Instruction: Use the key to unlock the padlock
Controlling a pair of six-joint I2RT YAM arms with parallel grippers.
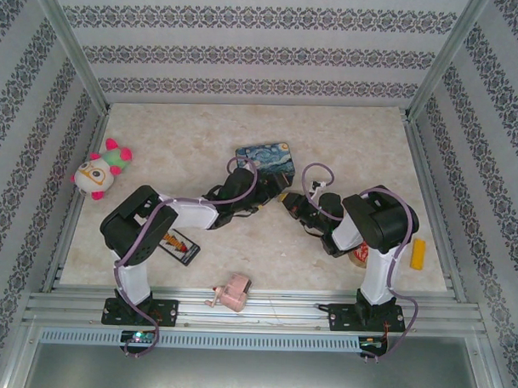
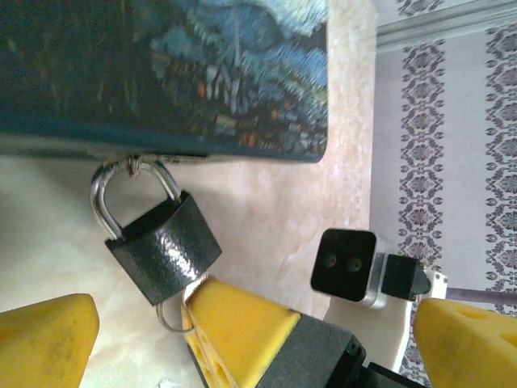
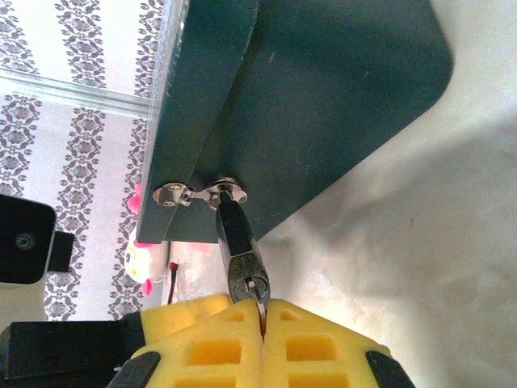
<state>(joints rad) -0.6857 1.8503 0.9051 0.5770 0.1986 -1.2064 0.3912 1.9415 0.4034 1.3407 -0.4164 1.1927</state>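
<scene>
The padlock (image 2: 161,246) is hanging by its loop from the clasp (image 3: 200,194) on the edge of the blue tin (image 2: 161,73). This way its keyhole end is being presented toward the arms.

The key (image 3: 261,304) is being pinched between the pressed-together pads of the right claw (image 3: 262,323). Its tip is being held at or in the keyhole, probably so that it can be turned from below.

The left claw (image 2: 255,311) is being held spread wide on either side of the lock, with nothing being gripped. It is judged to be standing by to steady the lock body while the key is being worked.

Most of the key is being hidden by the yellow pads, so how deep it is sitting cannot be told. Whether the loop is being released cannot be told either. A thin wire ring (image 2: 170,317) is being half covered beneath the lock. In the top view, lock and key are being lost among the arms.
</scene>
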